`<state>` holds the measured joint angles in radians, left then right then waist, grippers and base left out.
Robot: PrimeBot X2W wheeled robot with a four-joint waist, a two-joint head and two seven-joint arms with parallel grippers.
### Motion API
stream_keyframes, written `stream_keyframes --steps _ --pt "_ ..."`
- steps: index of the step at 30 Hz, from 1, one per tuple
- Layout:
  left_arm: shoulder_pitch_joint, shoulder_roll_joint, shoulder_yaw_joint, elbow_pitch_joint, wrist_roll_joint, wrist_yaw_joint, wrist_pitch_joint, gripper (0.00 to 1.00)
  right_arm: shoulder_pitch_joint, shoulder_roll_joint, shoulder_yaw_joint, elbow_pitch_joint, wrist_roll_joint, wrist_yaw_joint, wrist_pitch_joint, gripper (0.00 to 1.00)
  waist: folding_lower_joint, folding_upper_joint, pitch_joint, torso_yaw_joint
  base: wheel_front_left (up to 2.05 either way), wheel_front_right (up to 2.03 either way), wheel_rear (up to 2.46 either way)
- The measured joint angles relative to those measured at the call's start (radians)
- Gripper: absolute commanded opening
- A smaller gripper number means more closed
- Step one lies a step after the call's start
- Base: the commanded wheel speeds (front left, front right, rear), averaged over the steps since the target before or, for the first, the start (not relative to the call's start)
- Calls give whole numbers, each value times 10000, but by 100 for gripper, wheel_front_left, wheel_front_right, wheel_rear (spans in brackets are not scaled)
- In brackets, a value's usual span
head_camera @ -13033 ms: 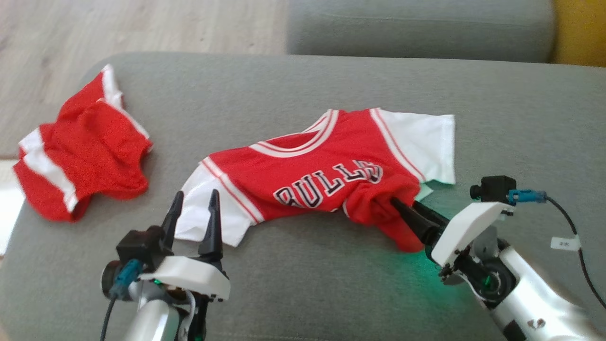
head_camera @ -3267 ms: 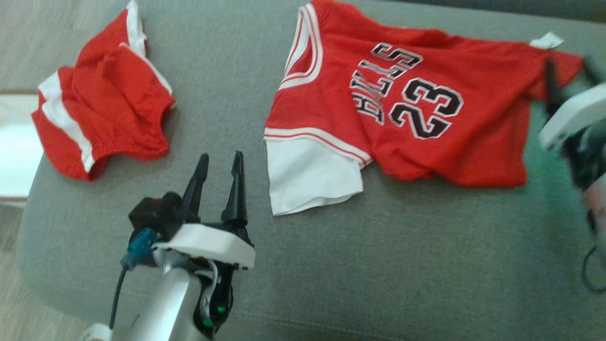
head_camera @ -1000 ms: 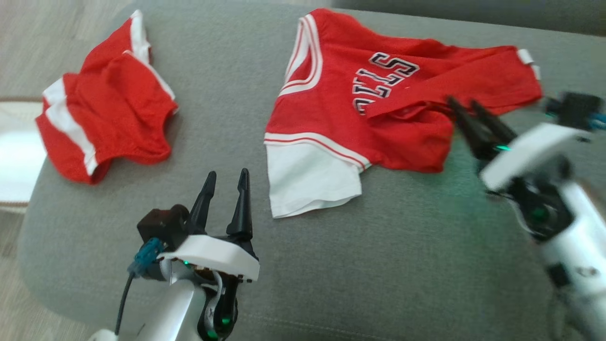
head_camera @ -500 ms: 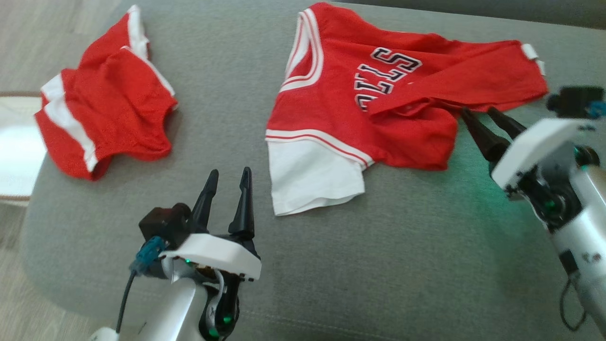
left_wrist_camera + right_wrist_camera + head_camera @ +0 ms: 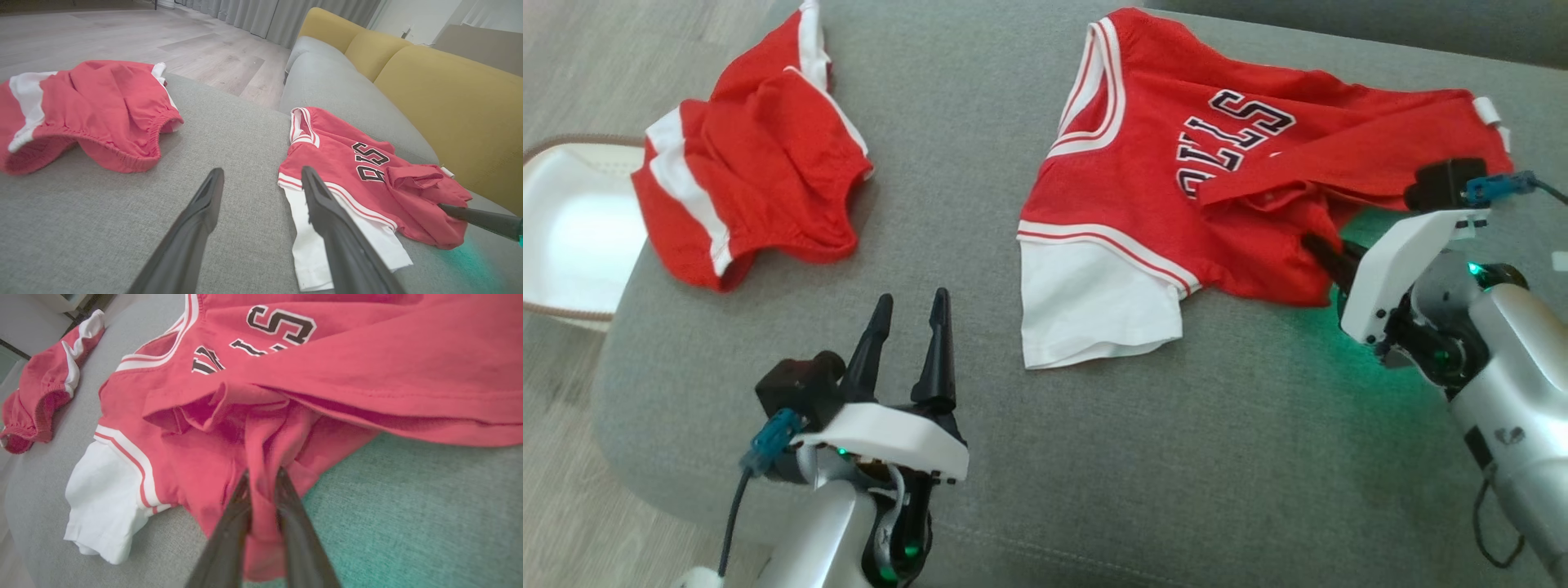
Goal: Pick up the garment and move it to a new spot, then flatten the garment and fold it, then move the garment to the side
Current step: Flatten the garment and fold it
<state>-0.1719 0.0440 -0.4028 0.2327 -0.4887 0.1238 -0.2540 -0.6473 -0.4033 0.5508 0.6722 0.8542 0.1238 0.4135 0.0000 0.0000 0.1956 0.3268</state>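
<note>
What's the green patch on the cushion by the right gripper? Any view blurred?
Head view: sharp; a green glow on the cushion beside the right gripper, likely its own light. Right wrist view: cushion tinted green, jersey slightly soft. Left wrist view: same glow, lower right.

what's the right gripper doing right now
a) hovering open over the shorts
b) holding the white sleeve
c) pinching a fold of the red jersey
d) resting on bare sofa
c: in the right wrist view the right gripper has its two fingers closed on a bunched fold of the jersey.
</note>
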Motion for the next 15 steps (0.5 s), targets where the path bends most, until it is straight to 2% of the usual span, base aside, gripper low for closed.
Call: stream_keyframes --steps 4,8,14,15 --pt "28 -2 61 8 10 -4 0 100 21 73 -79 -136 -33 0 -1076 0 0 0 -93 -243 0 0 0" --pt "57 0 249 63 73 -17 0 100 272 67 -518 -811 48 0 -2119 0 0 0 -268 -629 0 0 0" --pt "81 -2 332 228 280 -109 0 100 1898 17 -1085 -1536 276 0 -2395 0 0 0 -464 -1290 0 0 0" --pt "81 0 351 238 322 -127 0 100 2277 8 -1227 -1639 276 0 -2420 2 0 0 -493 -1429 0 0 0"
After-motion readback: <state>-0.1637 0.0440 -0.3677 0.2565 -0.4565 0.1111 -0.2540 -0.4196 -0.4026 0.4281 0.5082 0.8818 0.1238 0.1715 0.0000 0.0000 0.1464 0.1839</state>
